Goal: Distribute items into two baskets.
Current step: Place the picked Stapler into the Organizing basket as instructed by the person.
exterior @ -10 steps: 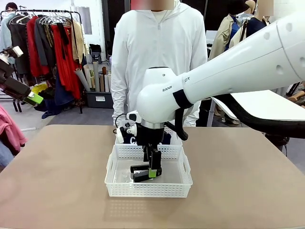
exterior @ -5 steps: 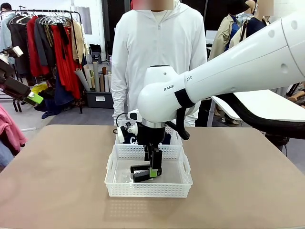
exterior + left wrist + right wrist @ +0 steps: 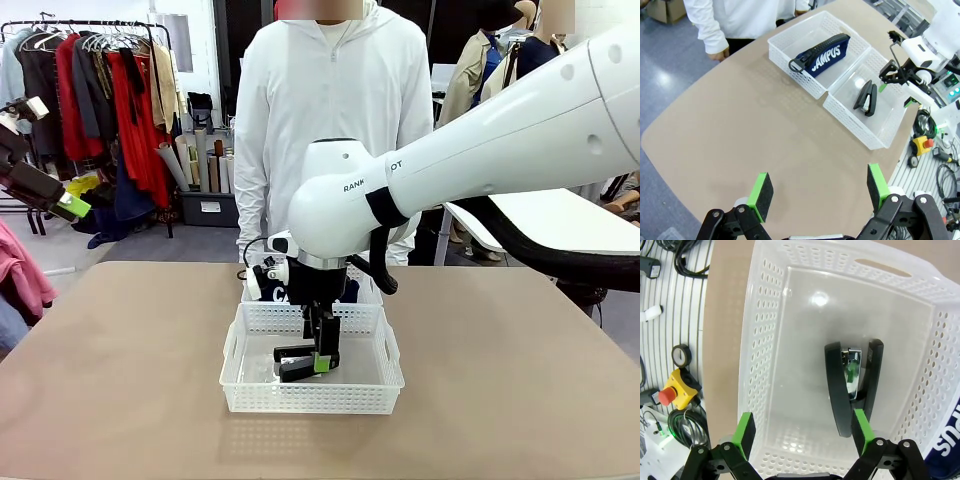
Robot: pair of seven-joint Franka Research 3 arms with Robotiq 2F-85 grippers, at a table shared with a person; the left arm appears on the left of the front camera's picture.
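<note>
Two white lattice baskets stand end to end in mid-table. The near basket (image 3: 310, 398) (image 3: 850, 117) (image 3: 765, 340) holds the slim black stapler (image 3: 292, 364) (image 3: 866, 97) (image 3: 852, 385), lying on its floor. In the far basket (image 3: 368, 292) (image 3: 790, 47) lies the navy "CAMPUS" pouch (image 3: 280, 296) (image 3: 822, 50) (image 3: 947, 440). My right gripper (image 3: 316, 352) (image 3: 802, 432) hangs open inside the near basket just over the stapler, one green pad beside its end, nothing gripped. My left gripper (image 3: 55, 158) (image 3: 818, 192) is open and empty, raised off the table's left side.
A person in a white hooded top stands at the far edge right behind the baskets, arms down. The right arm's big white body spans the space above the baskets. Bare tan tabletop (image 3: 120, 380) lies on both sides. Cables and an emergency stop button (image 3: 675, 387) sit beyond the near edge.
</note>
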